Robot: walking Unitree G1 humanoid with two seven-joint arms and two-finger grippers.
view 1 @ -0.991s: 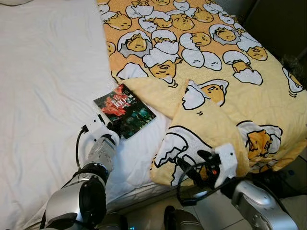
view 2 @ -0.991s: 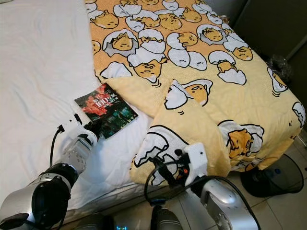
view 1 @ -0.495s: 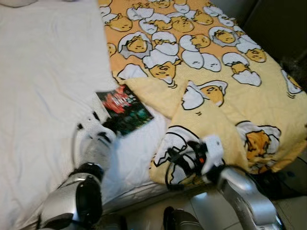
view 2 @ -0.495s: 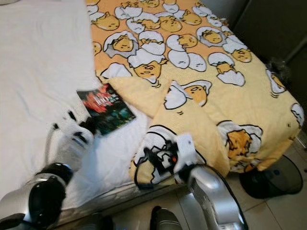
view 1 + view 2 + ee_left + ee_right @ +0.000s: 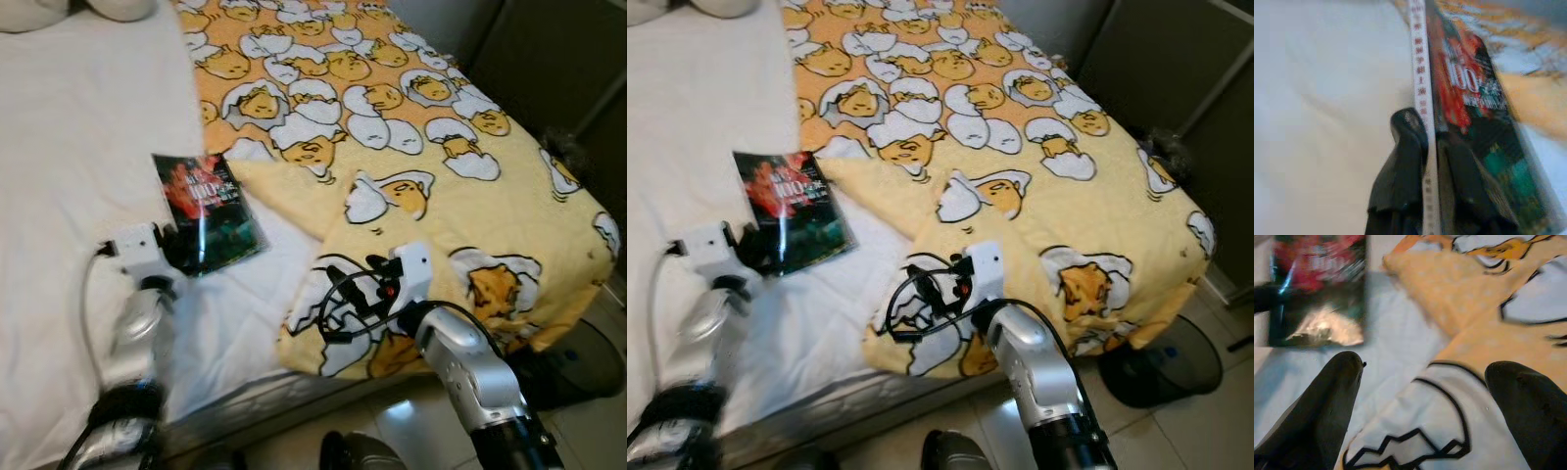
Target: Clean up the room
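While held tilted above the white sheet [image 5: 69, 157] near the yellow egg blanket [image 5: 411, 127], book [image 5: 208, 211] pinched at its near edge by left gripper [image 5: 1430, 142], fingers closed on both sides. Right gripper [image 5: 1425, 396] spread wide over the blanket's folded corner, holding nothing.

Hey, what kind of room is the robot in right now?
Most likely a bedroom: a bed with a white sheet, a yellow blanket printed with cartoon eggs spread over it, and a glossy red and dark book held above the mattress, with tiled floor beside it.
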